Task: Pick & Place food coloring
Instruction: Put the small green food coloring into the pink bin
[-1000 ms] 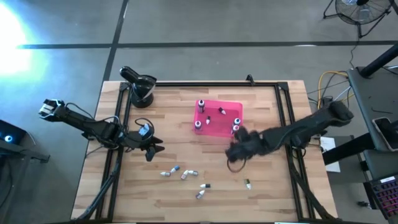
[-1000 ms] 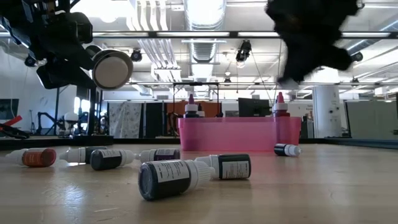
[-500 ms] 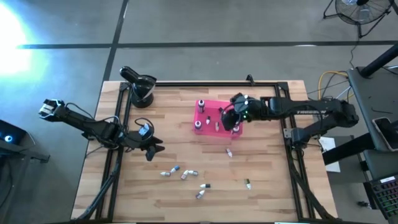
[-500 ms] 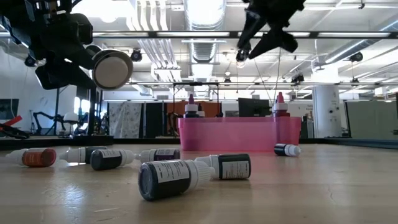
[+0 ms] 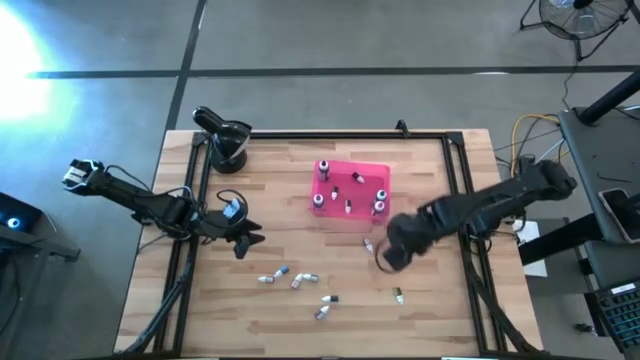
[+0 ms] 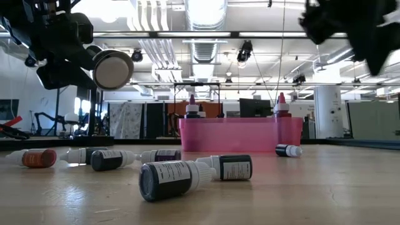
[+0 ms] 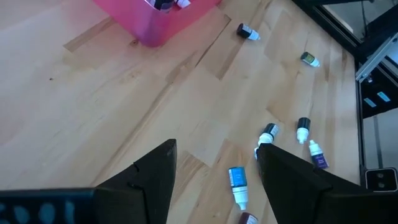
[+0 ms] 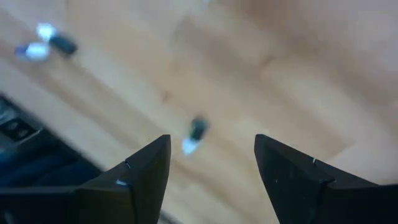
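Several small dropper bottles (image 5: 297, 281) lie on their sides on the near part of the wooden table (image 5: 270, 210), in a loose scatter toward the left of centre. In the low view the closest one is dark-bodied with a white cap (image 6: 167, 179), another dark one (image 6: 228, 167) lies just behind it, and a red one (image 6: 36, 158) is off to the left. One more bottle (image 5: 398, 296) lies alone nearer the right side, and another (image 5: 368, 244) rests on the wood just in front of the pink tray (image 5: 350, 214).

Above that stretch of table, between the lone bottle and the tray, hangs the right gripper (image 5: 390, 252), its fingers spread apart with nothing between them; its wrist camera looks down on bottles lying on the wood.

At the left, the left gripper (image 5: 243, 240) waits over bare wood, jaws open and empty.

Farther back, the tray holds several bottles (image 5: 321, 168) standing upright along its edges.
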